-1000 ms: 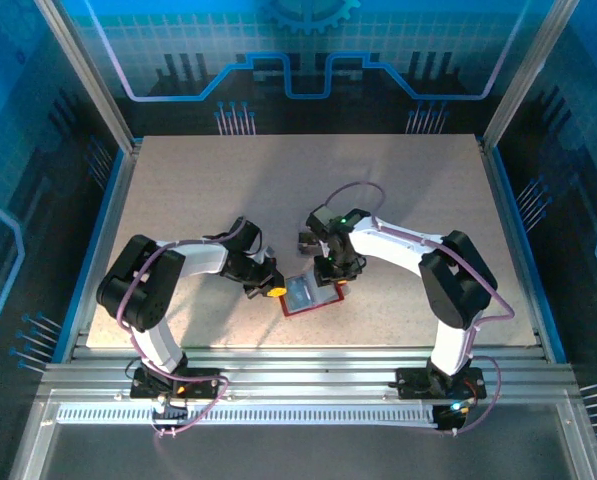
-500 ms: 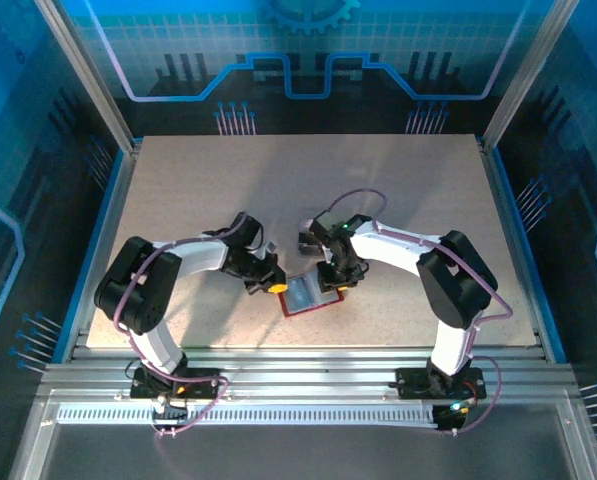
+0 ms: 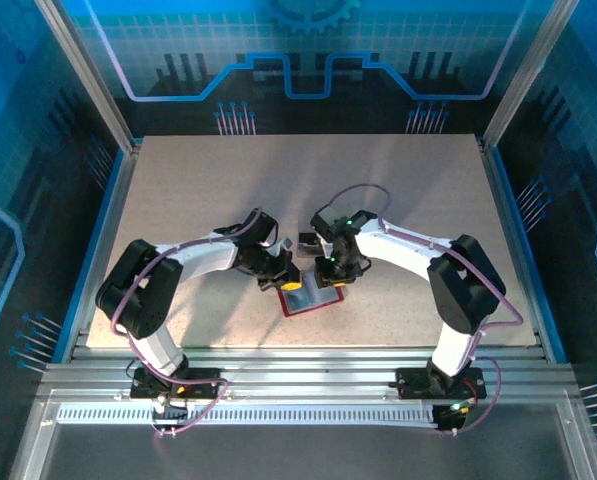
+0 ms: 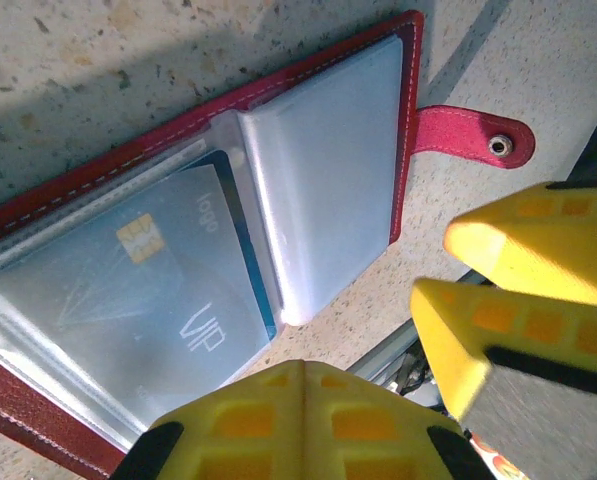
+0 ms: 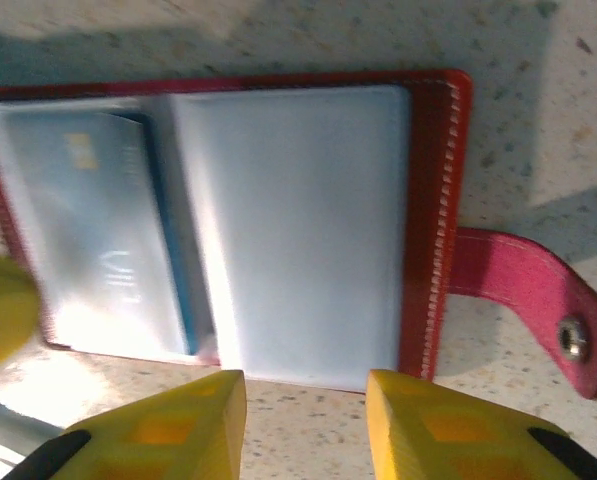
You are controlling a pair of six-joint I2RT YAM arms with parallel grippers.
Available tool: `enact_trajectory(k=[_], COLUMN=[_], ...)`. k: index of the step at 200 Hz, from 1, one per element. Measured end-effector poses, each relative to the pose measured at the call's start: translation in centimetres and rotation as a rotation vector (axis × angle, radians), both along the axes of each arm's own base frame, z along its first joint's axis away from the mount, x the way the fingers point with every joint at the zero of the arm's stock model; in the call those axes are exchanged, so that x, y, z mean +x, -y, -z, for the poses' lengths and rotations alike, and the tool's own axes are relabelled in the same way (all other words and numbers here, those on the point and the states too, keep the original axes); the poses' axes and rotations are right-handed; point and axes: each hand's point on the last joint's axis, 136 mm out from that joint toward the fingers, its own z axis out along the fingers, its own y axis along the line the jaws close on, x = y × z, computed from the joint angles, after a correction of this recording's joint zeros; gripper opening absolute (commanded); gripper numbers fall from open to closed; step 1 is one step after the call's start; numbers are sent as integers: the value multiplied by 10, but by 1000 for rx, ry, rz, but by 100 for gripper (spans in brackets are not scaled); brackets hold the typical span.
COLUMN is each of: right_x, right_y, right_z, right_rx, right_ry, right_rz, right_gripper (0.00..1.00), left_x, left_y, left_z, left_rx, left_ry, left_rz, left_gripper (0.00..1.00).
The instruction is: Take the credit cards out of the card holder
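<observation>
On the surface [image 3: 398, 200], near the middle of its near edge, the card holder [image 3: 313, 297] lies open. Our left tool [image 3: 291, 284] is closed and empty beside it. Our right tool [image 5: 306, 385] hangs parted and empty above it. The credit cards [image 4: 148, 290] sit sleeved inside. We judge extraction is not yet begun. Next we must steady the holder and pinch a card's edge.

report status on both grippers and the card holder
Left gripper shut, at the card side of the open card holder. Right gripper open, empty, at its edge. Blue card not yet out. Nothing in the way.
</observation>
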Motion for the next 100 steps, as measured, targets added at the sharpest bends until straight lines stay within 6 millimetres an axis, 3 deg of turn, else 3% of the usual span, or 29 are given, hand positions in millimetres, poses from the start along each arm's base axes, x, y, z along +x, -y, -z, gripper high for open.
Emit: enact_trajectory(k=[52, 100], right_x=[3, 1], right_y=[-34, -19], right_z=[-4, 22], right_rx=[209, 221], right_ry=[-34, -92], right_rz=[16, 79], right_gripper=[22, 19], left_x=[-5, -5], left_y=[3, 3], left_z=[4, 4], left_rx=[6, 9], left_ry=[-11, -10], left_rz=[15, 16], left_gripper=[0, 0])
